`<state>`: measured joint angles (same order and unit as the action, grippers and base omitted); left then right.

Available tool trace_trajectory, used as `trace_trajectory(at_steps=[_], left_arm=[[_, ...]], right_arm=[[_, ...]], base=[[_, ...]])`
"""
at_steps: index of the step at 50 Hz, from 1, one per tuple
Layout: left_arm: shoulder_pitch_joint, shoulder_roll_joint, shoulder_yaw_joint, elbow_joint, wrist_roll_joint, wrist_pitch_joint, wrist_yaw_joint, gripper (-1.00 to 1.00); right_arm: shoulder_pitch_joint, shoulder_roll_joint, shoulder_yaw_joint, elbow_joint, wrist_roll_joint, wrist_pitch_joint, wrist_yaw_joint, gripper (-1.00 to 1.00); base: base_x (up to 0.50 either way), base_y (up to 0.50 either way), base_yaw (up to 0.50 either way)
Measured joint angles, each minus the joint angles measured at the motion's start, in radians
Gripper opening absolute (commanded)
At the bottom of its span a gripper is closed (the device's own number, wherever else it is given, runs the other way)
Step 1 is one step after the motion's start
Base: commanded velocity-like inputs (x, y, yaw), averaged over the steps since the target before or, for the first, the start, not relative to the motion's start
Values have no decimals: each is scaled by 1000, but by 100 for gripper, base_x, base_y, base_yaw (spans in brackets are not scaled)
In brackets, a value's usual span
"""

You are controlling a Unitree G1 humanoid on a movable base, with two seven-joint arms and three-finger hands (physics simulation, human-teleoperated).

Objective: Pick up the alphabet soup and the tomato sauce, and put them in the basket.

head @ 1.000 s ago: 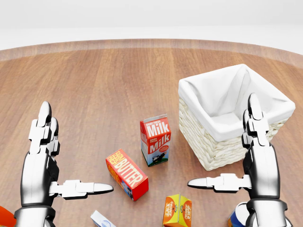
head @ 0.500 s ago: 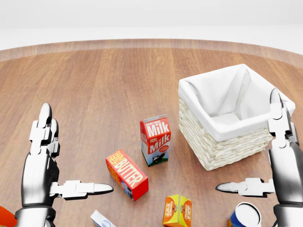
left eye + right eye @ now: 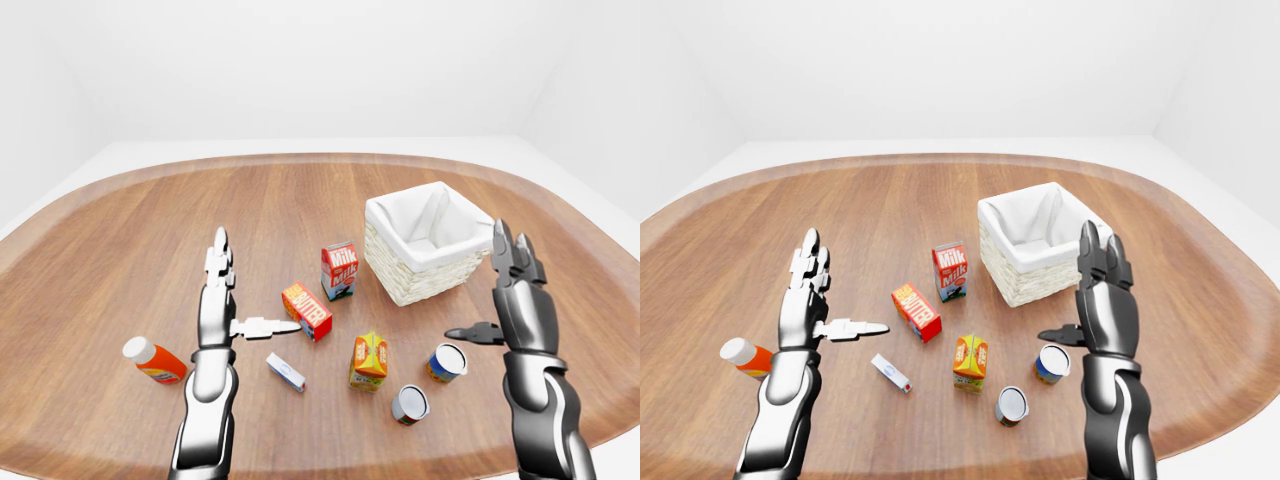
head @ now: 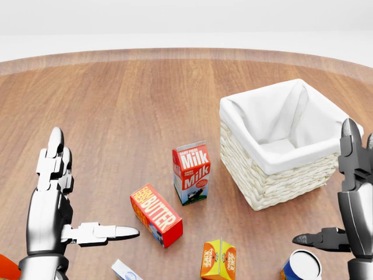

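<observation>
Left-eye view, surface: we see a big round wooden surface (image 3: 150,230) with many small things on it
Left-eye view, basket: the basket (image 3: 424,242) has a white cloth inside; it sits at the upper right; we see nothing in it
Left-eye view, cans: a blue can (image 3: 447,363) stands near the right side, below the basket; a grey and red can (image 3: 409,405) stands just below and left of it; we cannot read which is the alphabet soup and which is the tomato sauce; both are out on the surface
Left-eye view, other things: a milk carton (image 3: 339,271) stands left of the basket; a butter box (image 3: 307,311) lies below it; an orange carton (image 3: 369,361) stands lower down; a small white box (image 3: 286,372) and an orange bottle (image 3: 153,361) lie to the left
Left-eye view, hands: our left hand (image 3: 222,295) is open, fingers up, thumb pointing at the butter box; our right hand (image 3: 512,290) is open too, just above and right of the blue can; both hold nothing
Head view: the right hand shows at the right edge, beside the basket, with its thumb above the blue can; the milk carton and butter box sit in the middle
Right-eye view: the same things show, a bit more to the left; the blue can is just below the right hand's thumb
</observation>
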<state>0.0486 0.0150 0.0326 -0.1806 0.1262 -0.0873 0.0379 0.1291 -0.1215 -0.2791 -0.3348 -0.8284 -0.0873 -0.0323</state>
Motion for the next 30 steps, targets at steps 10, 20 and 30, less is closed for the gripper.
trace_trajectory(at_steps=[10,20,30], left_arm=[[1,0,-1,-1,2,0,0,100],[3,0,-1,-4,3,0,0,100],[4,-1,-1,-6,4,0,1,100]], right_arm=[[22,1,-18,-35,-59,0,39,100],[49,7,-41,-54,-98,0,91,100],[65,11,-60,-71,-124,0,133,100]], base=[[0,0,0],[0,0,0],[0,0,0]])
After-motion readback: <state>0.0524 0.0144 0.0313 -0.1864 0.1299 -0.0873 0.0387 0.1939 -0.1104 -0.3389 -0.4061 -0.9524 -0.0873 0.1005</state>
